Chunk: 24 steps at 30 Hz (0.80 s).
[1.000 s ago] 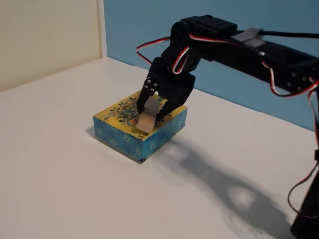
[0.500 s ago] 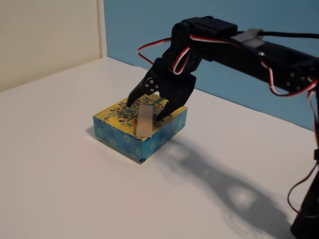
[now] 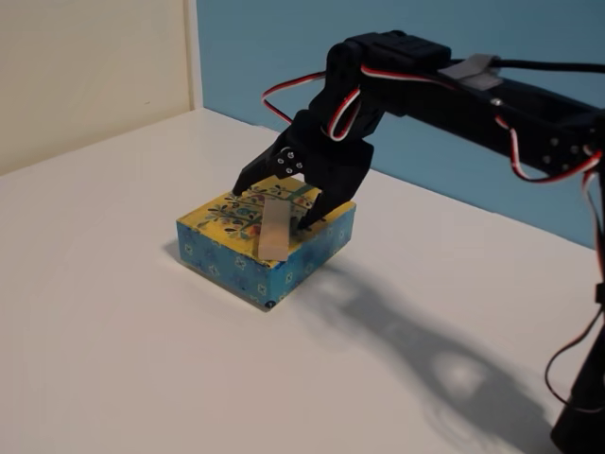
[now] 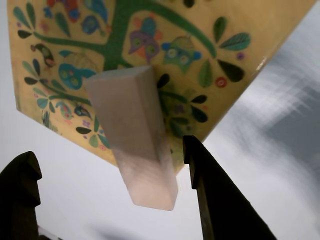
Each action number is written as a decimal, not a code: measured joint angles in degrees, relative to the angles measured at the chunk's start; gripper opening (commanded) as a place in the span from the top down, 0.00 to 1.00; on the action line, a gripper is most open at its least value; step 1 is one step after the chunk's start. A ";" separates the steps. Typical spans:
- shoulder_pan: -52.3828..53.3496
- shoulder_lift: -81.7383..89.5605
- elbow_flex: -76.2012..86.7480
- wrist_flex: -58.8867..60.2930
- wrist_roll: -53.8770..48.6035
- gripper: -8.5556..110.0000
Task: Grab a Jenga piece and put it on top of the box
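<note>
The Jenga piece (image 3: 274, 227), a plain light-tan block, lies flat on the yellow tree-patterned top of the box (image 3: 223, 219), with one end at the box's front-right edge. My gripper (image 3: 270, 209) hangs just above it, open, one finger on each side of the block and neither touching it. In the wrist view the Jenga piece (image 4: 132, 130) runs across the box top (image 4: 150, 30), and the two dark fingertips (image 4: 200, 165) of the gripper (image 4: 107, 152) stand wide apart beside it.
The box sits alone on a white table (image 3: 113, 359). A cream wall (image 3: 85, 66) and a blue wall (image 3: 255, 47) close off the back. The arm's black links and red-white cables (image 3: 492, 104) reach in from the right.
The jaws have spread apart and let go of the Jenga piece. It was held tilted between the fingers a second ago and now lies flat on the box.
</note>
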 measured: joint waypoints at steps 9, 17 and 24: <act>3.25 4.04 0.00 2.46 0.00 0.65; 3.25 10.90 0.00 5.10 0.44 0.65; 3.78 18.19 0.00 8.96 2.20 0.69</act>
